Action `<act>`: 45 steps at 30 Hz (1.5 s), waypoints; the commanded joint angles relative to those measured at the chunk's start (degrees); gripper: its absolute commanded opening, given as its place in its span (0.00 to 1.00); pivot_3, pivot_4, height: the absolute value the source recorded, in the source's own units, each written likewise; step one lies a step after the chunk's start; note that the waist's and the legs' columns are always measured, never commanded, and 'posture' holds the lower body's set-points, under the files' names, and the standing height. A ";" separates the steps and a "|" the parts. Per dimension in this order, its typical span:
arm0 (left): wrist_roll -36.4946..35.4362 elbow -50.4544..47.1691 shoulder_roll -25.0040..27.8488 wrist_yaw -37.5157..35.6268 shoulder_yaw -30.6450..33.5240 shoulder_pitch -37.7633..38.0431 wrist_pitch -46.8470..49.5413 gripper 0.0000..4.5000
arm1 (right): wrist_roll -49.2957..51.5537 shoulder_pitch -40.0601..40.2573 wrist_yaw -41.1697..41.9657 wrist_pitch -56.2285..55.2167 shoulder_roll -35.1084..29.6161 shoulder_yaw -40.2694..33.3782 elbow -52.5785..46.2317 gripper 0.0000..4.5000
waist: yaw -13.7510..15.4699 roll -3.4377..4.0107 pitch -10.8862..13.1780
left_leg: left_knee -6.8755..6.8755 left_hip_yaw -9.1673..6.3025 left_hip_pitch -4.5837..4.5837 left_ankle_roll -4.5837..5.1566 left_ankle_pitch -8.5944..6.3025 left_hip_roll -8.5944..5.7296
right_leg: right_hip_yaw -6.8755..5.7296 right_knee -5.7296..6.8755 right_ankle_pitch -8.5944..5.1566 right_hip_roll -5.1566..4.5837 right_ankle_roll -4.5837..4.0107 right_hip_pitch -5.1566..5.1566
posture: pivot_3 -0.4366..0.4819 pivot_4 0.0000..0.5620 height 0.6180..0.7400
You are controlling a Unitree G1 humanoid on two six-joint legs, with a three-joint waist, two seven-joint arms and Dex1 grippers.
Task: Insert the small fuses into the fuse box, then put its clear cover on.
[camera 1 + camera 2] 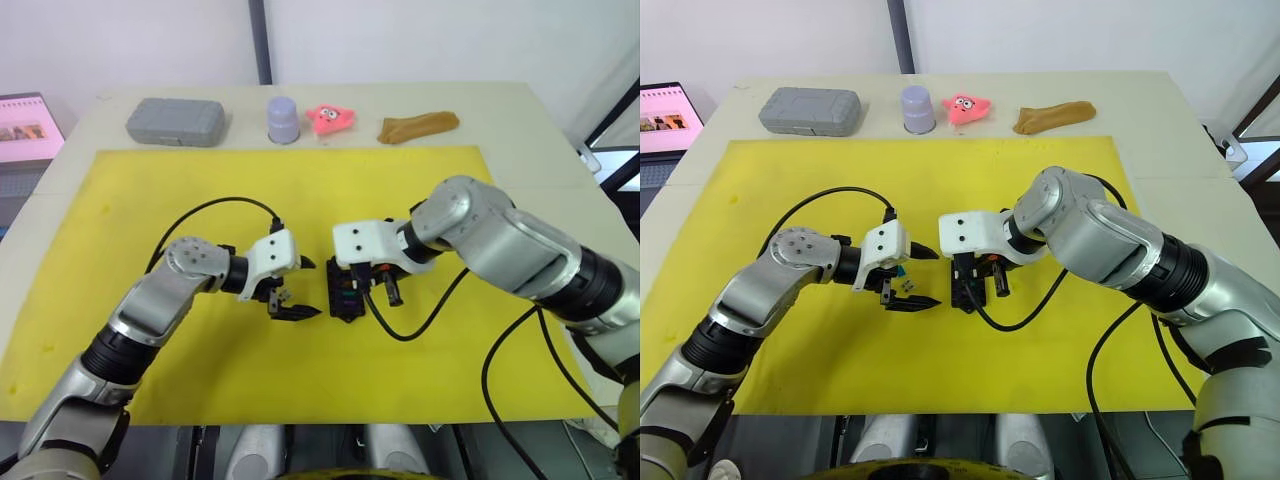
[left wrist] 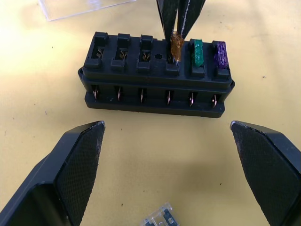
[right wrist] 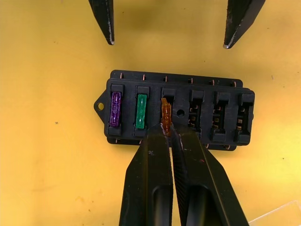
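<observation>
The fuse box point(image 3: 176, 113), a black block with six slots in a row and a small end tab, lies on the yellow mat point(image 1: 420, 210) between my two pincers. I count three fuses in it: a purple fuse point(image 3: 115, 109) nearest the tab, a green fuse point(image 3: 140, 111) next to it, and an amber fuse point(image 3: 165, 112) in the third slot, tilted and not fully seated. The other three slots stand empty, their metal contacts showing. My right pincer point(image 3: 168, 132) is closed on the amber fuse. My left pincer point(image 2: 167, 141) hangs with its fingers spread wide, just beside the box, gripping nothing. A pale fuse point(image 2: 160, 220) lies on the mat below it. The clear cover point(image 2: 84, 7) lies flat near the box. Along the beige worktop point(image 1: 520, 110) beyond the mat I see one grey case point(image 1: 176, 122), one lilac cup point(image 1: 283, 119), one pink toy point(image 1: 330, 117) and one brown object point(image 1: 418, 126).
</observation>
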 commanded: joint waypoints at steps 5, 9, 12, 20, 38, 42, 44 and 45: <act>-0.29 -2.11 -0.08 0.45 0.94 -0.05 0.11 1.00 | -4.25 -2.51 1.90 -1.78 -0.11 2.07 -1.07 0.03 | 0.03 0.00 0.00 | 0.00 0.00 0.00 0.00 0.00 -0.01 | 0.00 0.00 0.00 0.00 0.00 0.00 | 0.48 0.27 1.00; -0.43 -2.32 0.01 0.60 1.02 0.15 0.33 1.00 | -5.87 -3.04 2.10 -0.91 0.59 2.85 -0.32 0.03 | 0.00 0.00 0.00 | 0.01 0.00 0.00 0.00 0.00 -0.01 | 0.00 0.01 0.00 0.00 0.00 0.00 | 0.48 0.27 1.00; -0.44 -2.33 -0.01 0.68 1.02 0.14 0.40 1.00 | -5.97 -3.09 2.37 -0.24 1.16 2.73 -0.11 0.03 | 0.01 0.00 0.00 | 0.01 0.00 0.00 -0.01 0.00 -0.01 | 0.00 0.01 0.00 -0.01 0.00 0.00 | 0.48 0.27 1.00; -0.75 -3.01 0.28 0.76 1.13 0.39 0.84 1.00 | -4.82 -2.50 2.37 0.64 2.00 -0.01 -0.55 0.34 | -0.01 0.00 0.00 | 0.01 -0.01 0.00 -0.01 0.00 -0.01 | 0.00 0.03 0.00 -0.01 0.00 0.00 | 0.48 0.27 1.00; -0.88 -2.42 0.88 0.06 1.49 0.19 0.51 1.00 | 9.57 15.49 -4.75 -4.74 5.00 -27.94 4.44 0.44 | 0.07 -0.02 -0.01 | 0.01 -0.01 0.01 0.00 0.00 -0.01 | 0.01 0.08 0.00 -0.01 0.00 0.01 | 0.48 0.27 1.00; -0.99 -2.35 0.73 -0.15 1.49 -0.13 0.55 1.00 | 13.01 20.44 -6.51 -5.65 6.06 -32.35 3.41 0.44 | 0.08 -0.02 -0.01 | 0.01 0.00 0.01 0.00 0.00 -0.01 | 0.02 0.08 0.00 -0.02 0.00 0.00 | 0.48 0.27 1.00; -0.99 -2.31 0.72 -0.31 1.46 -0.20 0.49 1.00 | 13.94 22.19 -7.05 -5.51 5.89 -32.90 2.39 0.25 | 0.05 -0.02 -0.01 | 0.01 0.01 0.01 0.00 0.00 -0.01 | 0.02 0.09 0.00 -0.02 0.00 0.00 | 0.48 0.27 1.00; -0.99 -2.27 0.70 -0.39 1.46 -0.25 0.49 1.00 | 14.34 22.95 -7.29 -5.60 5.74 -33.02 1.95 0.14 | 0.05 -0.02 -0.01 | 0.01 0.01 0.01 0.00 0.00 -0.01 | 0.02 0.10 0.00 -0.01 0.00 0.00 | 0.48 0.27 1.00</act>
